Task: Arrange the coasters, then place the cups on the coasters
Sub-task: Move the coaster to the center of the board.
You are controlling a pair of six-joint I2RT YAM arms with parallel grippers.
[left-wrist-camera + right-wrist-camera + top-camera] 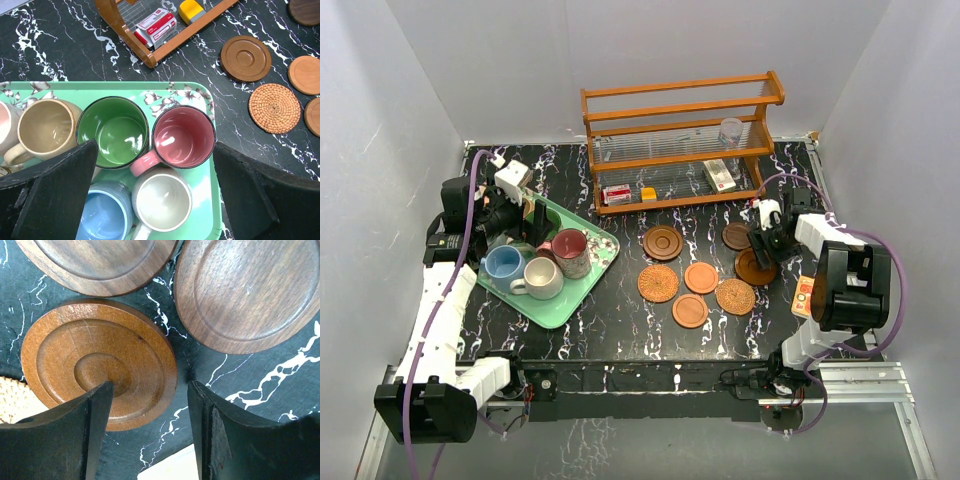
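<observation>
Several mugs stand on a green tray [200,93]: green [112,131], pink [183,136], cream [46,127], light blue [105,212] and pale grey [162,199]. My left gripper [155,150] hangs open above them, holding nothing. Several coasters lie right of the tray, among them a ringed one [662,242], woven [658,283] and smooth orange [701,277]. My right gripper [150,405] is open and low over a ringed brown coaster [97,365]. One finger [75,435] is above the disc and the other [225,435] is past its rim. Two dark coasters [250,290] lie beyond.
A wooden rack [680,140] at the back holds a glass tumbler [730,130] and small boxes. An orange card [804,297] lies by the right arm. A pale card corner [170,465] shows under the right gripper. White walls close in the table.
</observation>
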